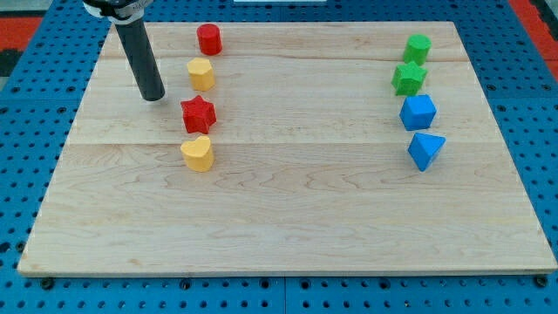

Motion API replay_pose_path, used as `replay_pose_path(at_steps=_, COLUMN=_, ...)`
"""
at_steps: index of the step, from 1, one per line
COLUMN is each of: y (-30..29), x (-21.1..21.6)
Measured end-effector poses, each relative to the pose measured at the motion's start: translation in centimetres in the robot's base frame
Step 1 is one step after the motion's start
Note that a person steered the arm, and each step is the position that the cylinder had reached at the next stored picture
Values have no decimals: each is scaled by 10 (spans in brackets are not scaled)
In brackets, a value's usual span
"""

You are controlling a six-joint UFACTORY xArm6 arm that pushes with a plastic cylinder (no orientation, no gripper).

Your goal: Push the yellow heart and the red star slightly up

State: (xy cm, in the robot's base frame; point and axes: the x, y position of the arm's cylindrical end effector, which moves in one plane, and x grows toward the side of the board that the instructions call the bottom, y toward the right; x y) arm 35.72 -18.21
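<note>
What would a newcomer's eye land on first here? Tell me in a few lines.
First, the dark rod coming in from the view's top left, my tip resting on the wooden board left of the red star. Next, a column of red and yellow blocks beside it, the yellow heart lowest. At the view's right, two green blocks sit above two blue ones.

We see a pale wooden board (light grain, in planks) on a blue pegboard; at nine o'clock sit red and yellow blocks, at three o'clock green and blue ones.
</note>
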Motion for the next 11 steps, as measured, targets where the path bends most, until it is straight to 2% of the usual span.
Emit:
replay_pose_path(at_steps=1, y=-3, x=0)
replay_pose_path(at_steps=2, y=-10, x=54)
replay_pose_path(at_steps=3, y=20, x=125)
replay_pose_path(at_steps=4, y=81, x=162)
replay_pose_path(at_steps=5, y=87, x=155)
replay_pose_path(at_steps=7, y=81, x=79)
replay_pose_path(at_steps=8, y=72, x=67)
replay_pose_path(at_steps=9, y=72, x=101)
replay_pose_path(at_steps=10, y=47, x=114)
replay_pose_path(at_steps=11, y=20, x=99)
